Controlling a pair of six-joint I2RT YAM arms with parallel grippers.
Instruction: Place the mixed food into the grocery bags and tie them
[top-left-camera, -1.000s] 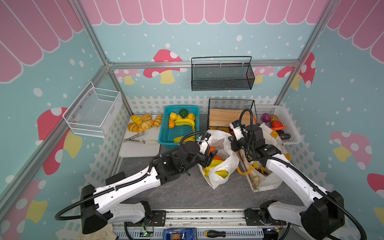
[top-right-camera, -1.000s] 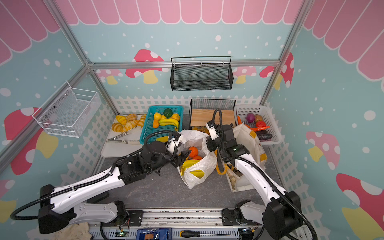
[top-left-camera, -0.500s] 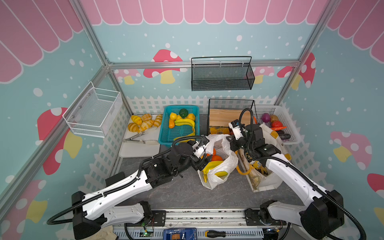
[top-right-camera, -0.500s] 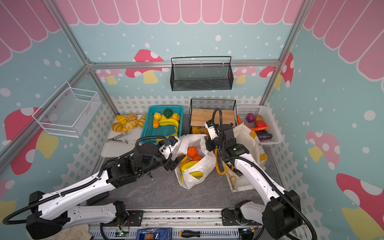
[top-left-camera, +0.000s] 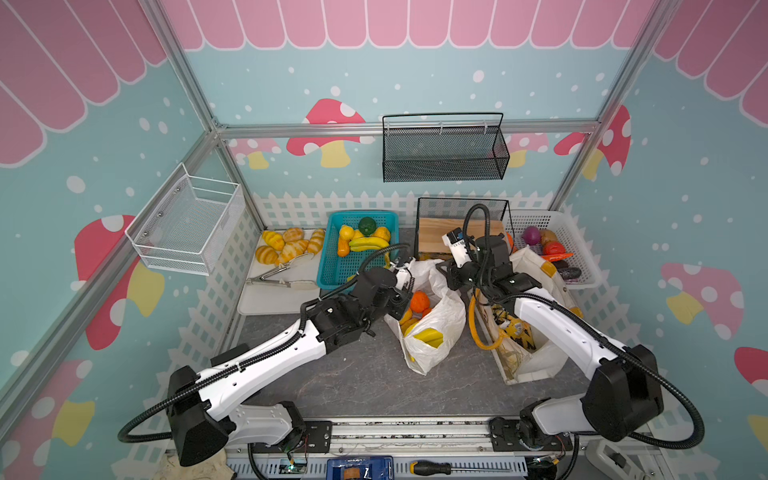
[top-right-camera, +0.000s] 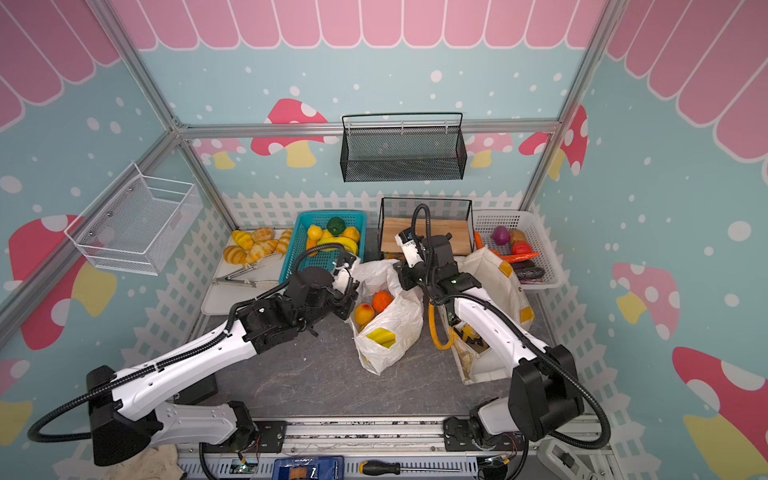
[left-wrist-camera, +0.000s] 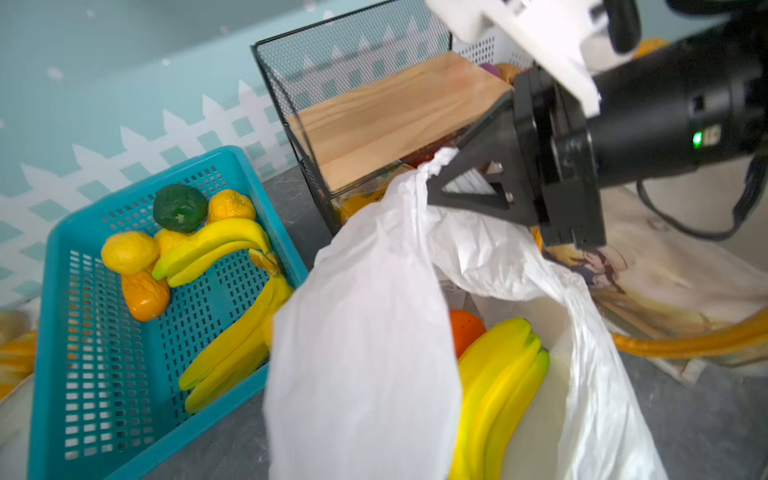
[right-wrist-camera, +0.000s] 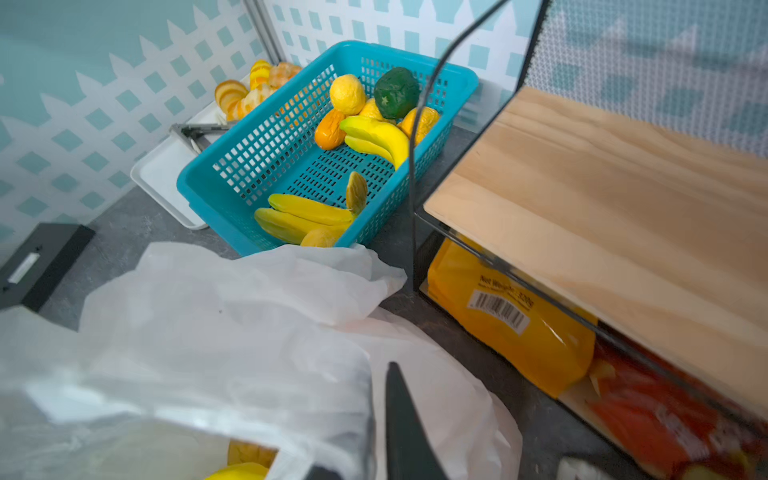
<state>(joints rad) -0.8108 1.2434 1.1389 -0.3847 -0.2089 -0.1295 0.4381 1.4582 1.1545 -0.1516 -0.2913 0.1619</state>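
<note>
Since the white plastic bag (top-left-camera: 436, 328) sits mid-table with oranges (top-left-camera: 419, 300) and bananas (top-left-camera: 430, 336) already inside, the step looks like gathering its handles to tie. The left gripper (top-left-camera: 400, 300) is clamped at the left rim with film apparently pinched in it, and the right gripper (left-wrist-camera: 442, 174) sits at the far handle, grip unclear. I'd raise both handles evenly and cross them above the fruit. The canvas tote (top-left-camera: 536, 270) is just beside on the right, wire rack (top-left-camera: 461, 201) and teal basket (top-left-camera: 328, 266) close behind — open tabletop (top-left-camera: 365, 374) only in front.

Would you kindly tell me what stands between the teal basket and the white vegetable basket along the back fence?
A black wire rack with a wooden shelf stands between the teal basket and the white basket; both top views show it.
</note>
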